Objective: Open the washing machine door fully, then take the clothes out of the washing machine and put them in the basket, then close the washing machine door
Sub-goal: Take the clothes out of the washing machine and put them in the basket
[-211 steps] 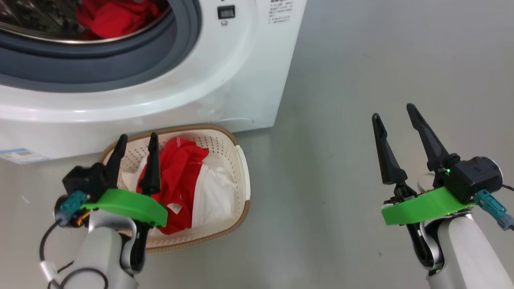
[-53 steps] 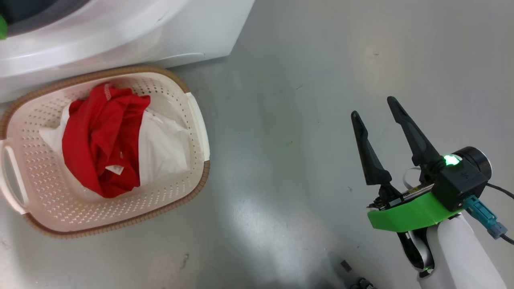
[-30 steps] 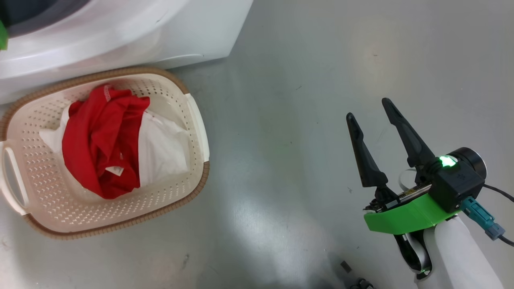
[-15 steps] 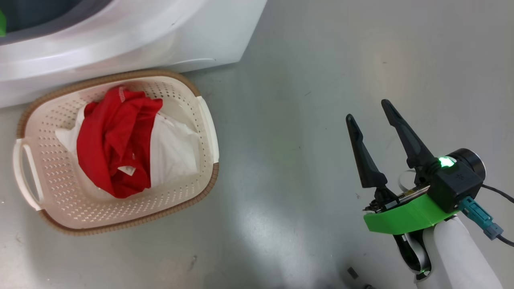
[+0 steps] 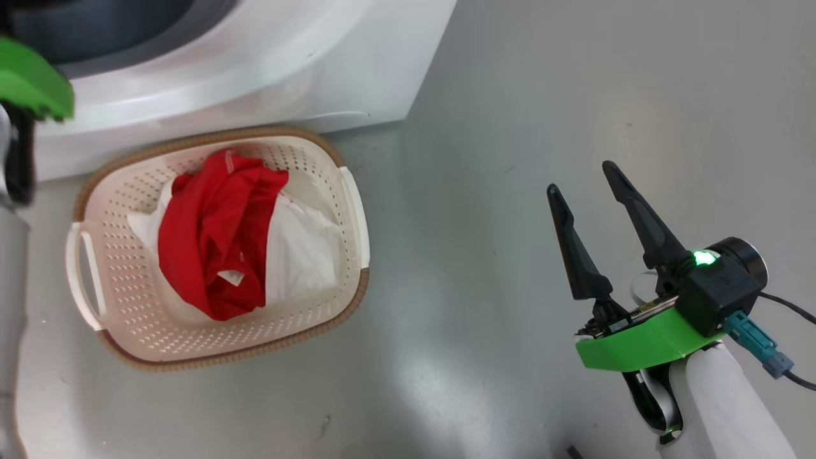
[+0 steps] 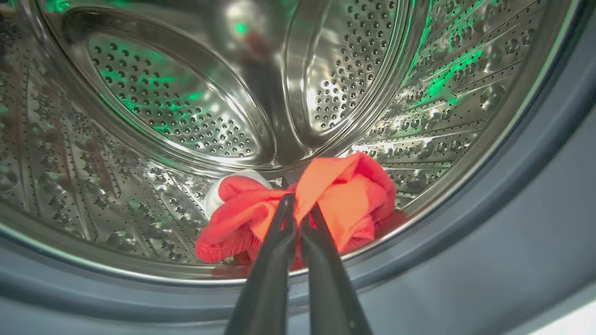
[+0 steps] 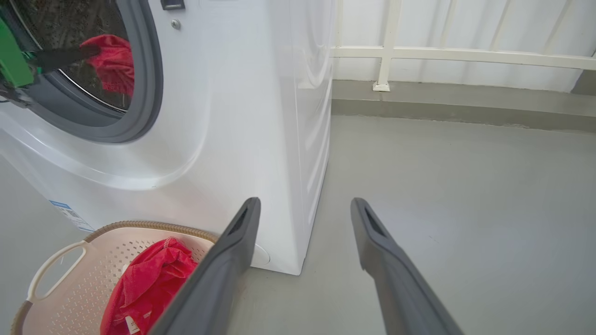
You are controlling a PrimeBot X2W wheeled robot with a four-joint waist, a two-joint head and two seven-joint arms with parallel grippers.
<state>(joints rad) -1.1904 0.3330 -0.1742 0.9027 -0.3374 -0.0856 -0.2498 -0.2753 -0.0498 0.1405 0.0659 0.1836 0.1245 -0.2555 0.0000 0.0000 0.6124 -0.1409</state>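
Note:
In the left wrist view my left gripper (image 6: 298,204) reaches into the steel drum (image 6: 163,116) of the washing machine (image 5: 287,70). It is shut on a fold of a bright red garment (image 6: 349,195) near the drum's front lip. The right wrist view shows those dark fingers (image 7: 60,56) at the red cloth (image 7: 107,60) in the opening. The basket (image 5: 220,360) sits on the floor before the machine and holds red clothes (image 5: 210,255) and white cloth (image 5: 306,248). My right gripper (image 5: 579,176) hangs open and empty over bare floor to the basket's right. The washing machine door is out of view.
The grey rubber ring (image 6: 512,209) frames the drum opening. My left arm's green mount (image 5: 32,83) shows at the top left of the head view. A white railing (image 7: 386,51) and a low kerb run behind the machine. Grey floor (image 5: 510,127) lies to the machine's right.
The head camera has shifted, so the basket and the machine sit further right in the picture and the left arm's green mount has come into view. The right gripper has stayed open and moved down a little.

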